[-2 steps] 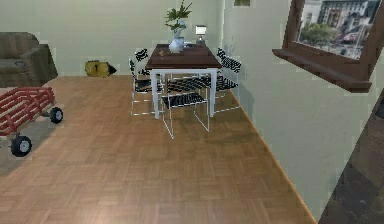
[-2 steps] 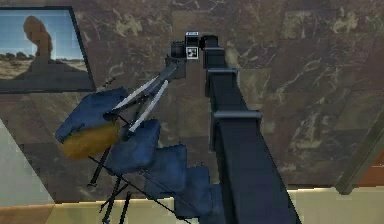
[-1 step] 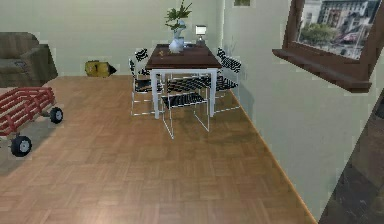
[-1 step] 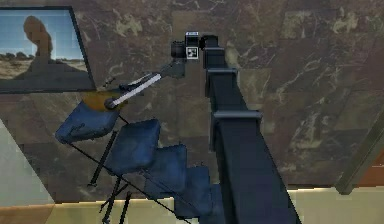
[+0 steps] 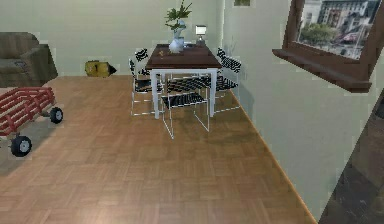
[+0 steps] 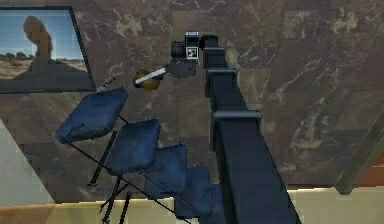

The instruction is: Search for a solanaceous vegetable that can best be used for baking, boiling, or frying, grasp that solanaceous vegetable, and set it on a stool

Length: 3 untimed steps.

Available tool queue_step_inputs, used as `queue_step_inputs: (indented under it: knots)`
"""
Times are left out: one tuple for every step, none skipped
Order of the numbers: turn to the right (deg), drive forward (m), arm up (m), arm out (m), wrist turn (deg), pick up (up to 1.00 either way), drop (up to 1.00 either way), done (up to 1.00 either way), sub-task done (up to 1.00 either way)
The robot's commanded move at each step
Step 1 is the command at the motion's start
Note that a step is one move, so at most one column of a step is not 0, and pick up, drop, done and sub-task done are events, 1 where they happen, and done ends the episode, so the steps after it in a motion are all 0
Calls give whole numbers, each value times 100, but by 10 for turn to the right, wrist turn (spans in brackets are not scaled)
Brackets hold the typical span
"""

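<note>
Forward view, far left: a grey-brown sofa (image 5: 20, 58) by the back wall, w/ a red wagon (image 5: 25, 108) on black wheels nearer the camera, on the wood floor (image 5: 150, 170). Further right, a small yellow object (image 5: 98, 68) sits at the foot of the back wall (too small to name). Ctr: a dining table (image 5: 195, 58) w/ dark top and white legs, and white-framed chairs (image 5: 185, 95) tucked round it. A plant (image 5: 178, 22) in a pale vase stands on the top. Right: a wood-framed window (image 5: 335, 35) in the pale side wall, w/ buildings and a tree outside.

Arm side view, upper left: a framed picture (image 6: 38, 48) on a dark marbled wall (image 6: 300, 90). Below and right of it, four blue pads (image 6: 105, 115) on thin dark frames run down toward the btm edge. Above the top pad, the end effector (image 6: 145, 79) holds a small brown-yellow lump (image 6: 153, 85) (potato-coloured, shape unclear). The lump hangs at the fingers' end, clear of the pads, wall behind it. Right of that come two white marker squares (image 6: 190, 45), then the dark arm (image 6: 240, 150) dropping to the btm edge.
</note>
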Motion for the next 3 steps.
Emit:
queue_step_inputs:
  knots:
    - [0, 0, 0, 0, 270, 0, 0, 0, 0]
    - [0, 0, -16, 0, 0, 0, 0, 0, 0]
    - [0, 0, -32, 0, 0, 0, 0, 0, 0]
